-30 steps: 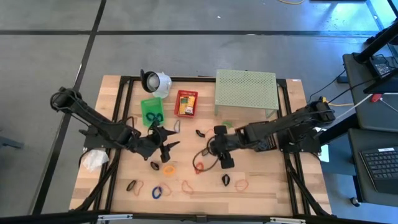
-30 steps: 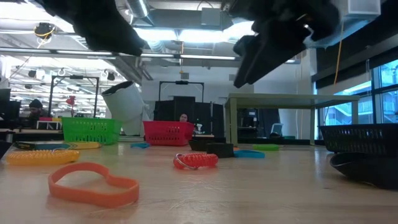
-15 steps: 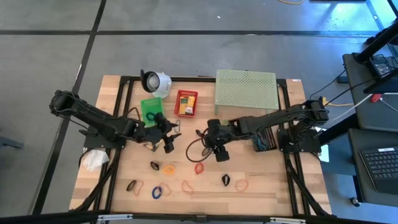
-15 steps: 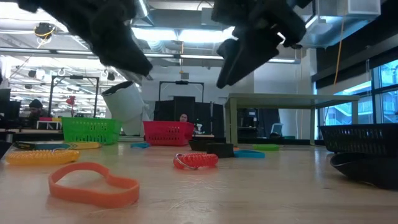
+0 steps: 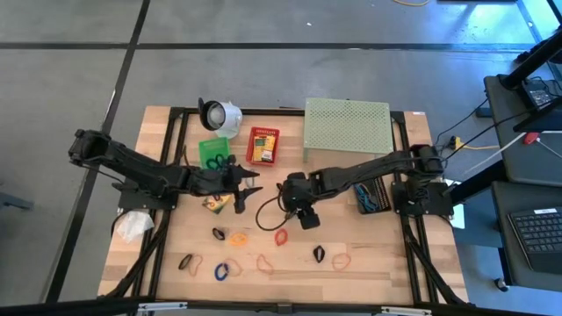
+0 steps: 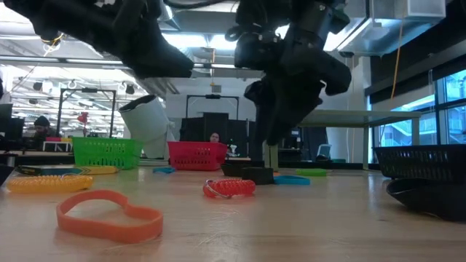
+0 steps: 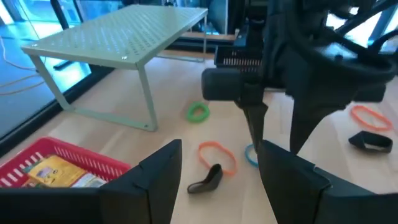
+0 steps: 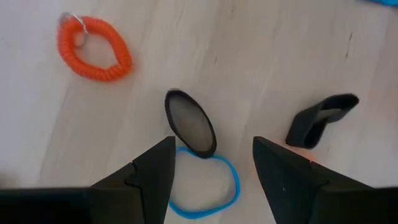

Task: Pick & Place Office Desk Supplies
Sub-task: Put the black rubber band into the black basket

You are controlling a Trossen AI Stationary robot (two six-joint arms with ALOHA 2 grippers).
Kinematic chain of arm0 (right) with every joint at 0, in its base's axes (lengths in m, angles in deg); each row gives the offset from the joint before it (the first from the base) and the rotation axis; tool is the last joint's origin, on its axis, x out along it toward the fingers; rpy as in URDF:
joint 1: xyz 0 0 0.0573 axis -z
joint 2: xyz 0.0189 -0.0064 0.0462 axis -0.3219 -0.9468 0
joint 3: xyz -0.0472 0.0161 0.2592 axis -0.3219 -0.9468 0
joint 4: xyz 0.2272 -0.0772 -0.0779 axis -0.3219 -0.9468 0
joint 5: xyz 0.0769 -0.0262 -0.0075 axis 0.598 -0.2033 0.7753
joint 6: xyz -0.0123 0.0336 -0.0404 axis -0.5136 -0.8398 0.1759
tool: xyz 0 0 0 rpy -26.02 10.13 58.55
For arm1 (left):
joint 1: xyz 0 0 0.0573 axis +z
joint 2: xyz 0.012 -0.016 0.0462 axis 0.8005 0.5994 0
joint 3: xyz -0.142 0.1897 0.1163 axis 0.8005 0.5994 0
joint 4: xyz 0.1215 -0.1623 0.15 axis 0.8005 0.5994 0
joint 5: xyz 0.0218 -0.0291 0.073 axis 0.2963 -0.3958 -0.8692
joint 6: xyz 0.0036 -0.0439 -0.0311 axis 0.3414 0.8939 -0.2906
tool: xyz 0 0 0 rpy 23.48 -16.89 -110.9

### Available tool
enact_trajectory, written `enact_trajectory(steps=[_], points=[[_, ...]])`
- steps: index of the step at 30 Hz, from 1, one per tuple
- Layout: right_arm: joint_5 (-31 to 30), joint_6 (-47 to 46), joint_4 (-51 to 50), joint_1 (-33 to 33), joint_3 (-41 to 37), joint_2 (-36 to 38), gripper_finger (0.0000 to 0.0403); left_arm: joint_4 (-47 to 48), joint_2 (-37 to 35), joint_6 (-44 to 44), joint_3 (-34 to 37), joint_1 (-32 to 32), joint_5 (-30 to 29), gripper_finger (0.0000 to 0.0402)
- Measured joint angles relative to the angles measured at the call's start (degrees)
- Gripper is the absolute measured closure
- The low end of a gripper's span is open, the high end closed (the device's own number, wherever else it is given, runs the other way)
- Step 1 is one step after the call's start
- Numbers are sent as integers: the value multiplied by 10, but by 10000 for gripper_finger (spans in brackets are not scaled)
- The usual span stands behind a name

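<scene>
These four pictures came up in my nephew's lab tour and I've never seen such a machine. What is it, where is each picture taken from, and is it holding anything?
It is a robot with two dark jointed arms at a wooden table. One picture looks straight down, one looks level across the tabletop, and two come from cameras on the arms' wrists.

The left hand and the right hand both hang near the middle of the table, open and empty.

Small band loops lie scattered on the wood, such as an orange coil, a blue loop and a green loop. At the back stand a green basket, a red basket with a crayon box in it, a pale green shelf and a white round object.
</scene>
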Motion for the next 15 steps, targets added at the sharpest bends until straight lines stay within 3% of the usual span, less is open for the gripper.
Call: enact_trajectory(steps=[15], points=[[25,-1,25,-6,0,-37,208,-1,0,16,5,39,122,199]])
